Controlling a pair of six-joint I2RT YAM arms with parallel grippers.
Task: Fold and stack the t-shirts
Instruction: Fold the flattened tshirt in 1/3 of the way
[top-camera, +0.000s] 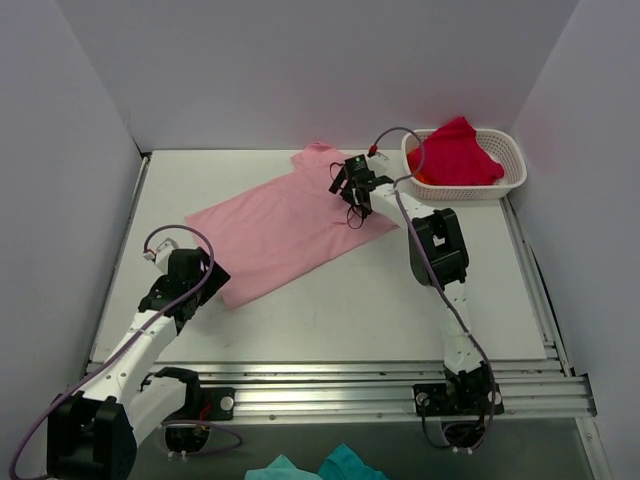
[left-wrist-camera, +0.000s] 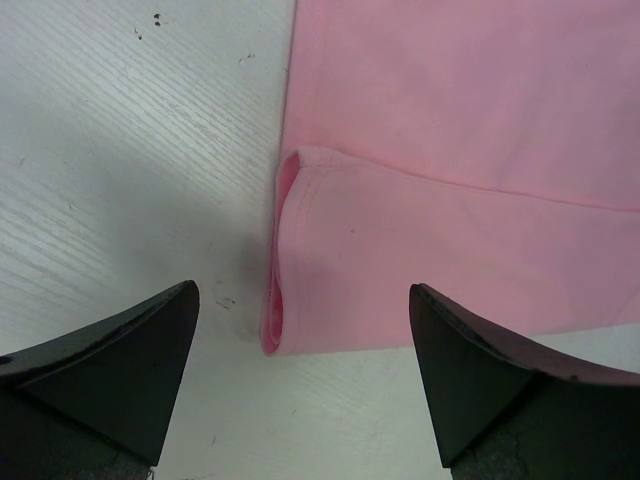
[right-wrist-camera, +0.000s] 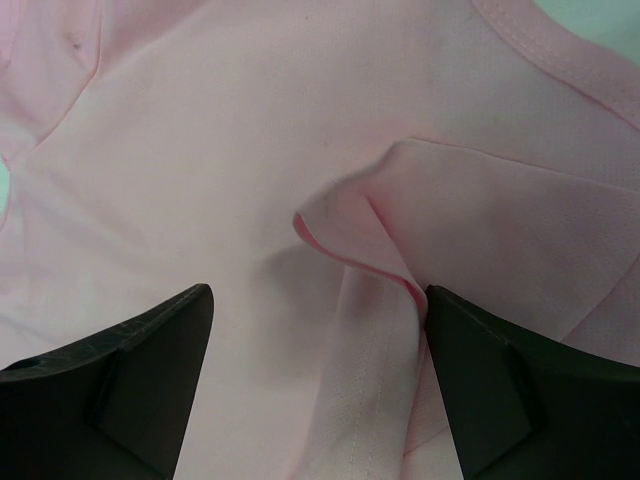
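A light pink t-shirt (top-camera: 285, 225) lies spread flat and slanted across the middle of the table. My left gripper (top-camera: 205, 280) is open at its near-left corner. In the left wrist view that corner (left-wrist-camera: 285, 300) is a doubled hem lying just ahead of the open left gripper (left-wrist-camera: 305, 360), with bare table under the jaws. My right gripper (top-camera: 352, 188) is open over the shirt's far right part. In the right wrist view a raised fold (right-wrist-camera: 400, 230) of pink cloth sits between the jaws of the right gripper (right-wrist-camera: 320, 345), against the right finger (right-wrist-camera: 500, 380). A crimson t-shirt (top-camera: 455, 155) is bunched in the basket.
A white lattice basket (top-camera: 512, 172) stands at the back right corner. Teal cloth (top-camera: 310, 468) shows below the metal rail (top-camera: 330, 385) at the near edge. Grey walls close the table on three sides.
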